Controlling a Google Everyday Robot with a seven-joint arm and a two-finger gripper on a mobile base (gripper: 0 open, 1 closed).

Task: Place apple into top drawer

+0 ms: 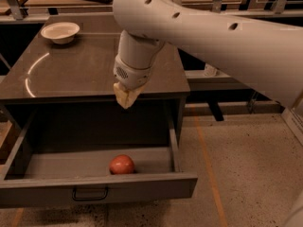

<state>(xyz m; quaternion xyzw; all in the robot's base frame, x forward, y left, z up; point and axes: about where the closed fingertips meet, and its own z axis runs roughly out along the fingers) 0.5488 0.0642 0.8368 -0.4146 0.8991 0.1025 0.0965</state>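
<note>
The red apple lies inside the open top drawer, near its front panel and a little right of the dark bail handle. My gripper hangs from the white arm above the drawer's back, at the level of the cabinet's front edge, well clear of the apple and holding nothing.
A white bowl sits at the back left of the dark cabinet top. Tables and chair legs stand behind. The speckled floor lies to the right of the drawer.
</note>
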